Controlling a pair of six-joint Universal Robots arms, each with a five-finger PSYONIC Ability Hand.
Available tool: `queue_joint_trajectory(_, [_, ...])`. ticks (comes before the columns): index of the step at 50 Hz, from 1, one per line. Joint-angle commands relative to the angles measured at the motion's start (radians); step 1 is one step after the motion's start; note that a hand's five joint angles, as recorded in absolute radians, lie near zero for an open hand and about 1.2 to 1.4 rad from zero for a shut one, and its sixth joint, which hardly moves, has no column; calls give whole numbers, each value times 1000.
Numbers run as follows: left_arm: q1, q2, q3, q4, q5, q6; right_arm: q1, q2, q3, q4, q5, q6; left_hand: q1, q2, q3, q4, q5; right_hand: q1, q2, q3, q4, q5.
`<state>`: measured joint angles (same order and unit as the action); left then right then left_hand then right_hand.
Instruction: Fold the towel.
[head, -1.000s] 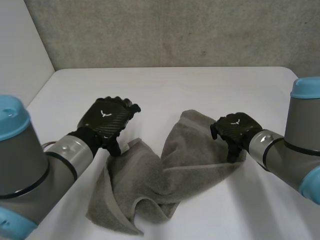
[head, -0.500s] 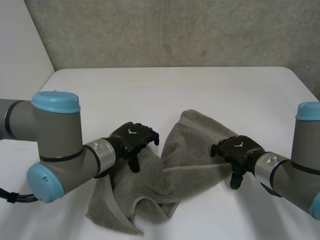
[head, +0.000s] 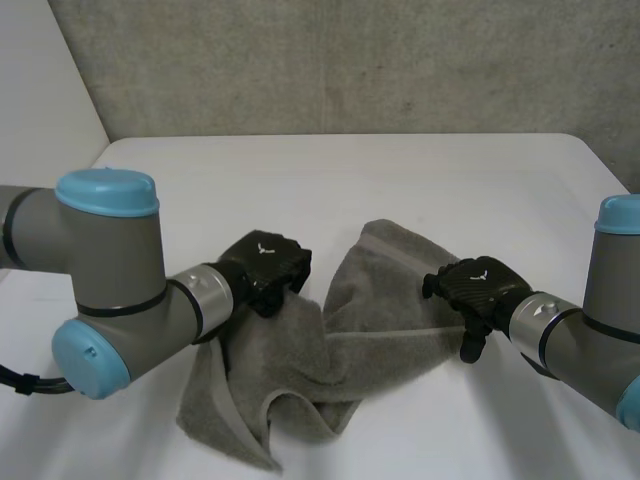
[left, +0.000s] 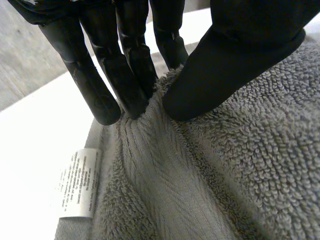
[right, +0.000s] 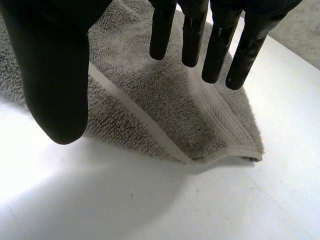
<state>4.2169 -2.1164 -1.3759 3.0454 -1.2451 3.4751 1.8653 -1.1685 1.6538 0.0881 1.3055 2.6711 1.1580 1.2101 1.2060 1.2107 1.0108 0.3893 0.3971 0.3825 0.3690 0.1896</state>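
Premises present as a robotics laboratory or test cell. Grounds for this finding: a plain white table (head: 420, 170) stands against a rough grey concrete wall (head: 350, 60), with a bare white panel (head: 40, 80) closing off the left side. Two machine arms, the left arm (head: 110, 270) and the right arm (head: 600, 330), with grey joints and light-blue caps, reach in over the tabletop. The item on the work surface is a crumpled grey towel (head: 380, 310) laid directly on the bare table, consistent with a handling trial set-up.
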Motion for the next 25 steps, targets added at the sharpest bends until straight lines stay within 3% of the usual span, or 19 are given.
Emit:
queue_joint_trajectory(1, [2, 49, -11, 6, -1, 2, 0, 0, 1, 1, 0, 1, 238, 186, 190, 186, 211, -23, -30, -16, -2, 3])
queue_joint_trajectory(5, [2, 56, -29, 4, 6, 9, -2, 0, 6, -1, -2, 6, 142, 90, 94, 89, 114, -23, -30, -16, -2, 3])
queue_joint_trajectory(6, [0, 58, -43, 3, 6, 16, -2, 0, 8, -1, -2, 6, -312, -364, -360, -364, -339, -23, -30, -16, -2, 3])
queue_joint_trajectory(7, [0, 56, -60, 3, 4, 28, -2, 0, 9, -1, -2, 6, -517, -569, -565, -569, -544, -23, -30, -16, -2, 3])
queue_joint_trajectory(15, [-12, 20, -106, 16, 3, 180, -3, 1, 9, -1, -2, 6, -513, -565, -561, -566, -540, -23, -30, -16, -2, 3])
queue_joint_trajectory(21, [-12, -11, -104, 32, 1, 197, -5, 1, 11, -1, -2, 6, -501, -553, -549, -554, -528, -23, -30, -16, -2, 3])
queue_joint_trajectory(25, [-12, -34, -95, 41, -1, 196, -5, 1, 11, -1, -2, 6, -352, -404, -400, -405, -379, -23, -30, -16, -2, 3])
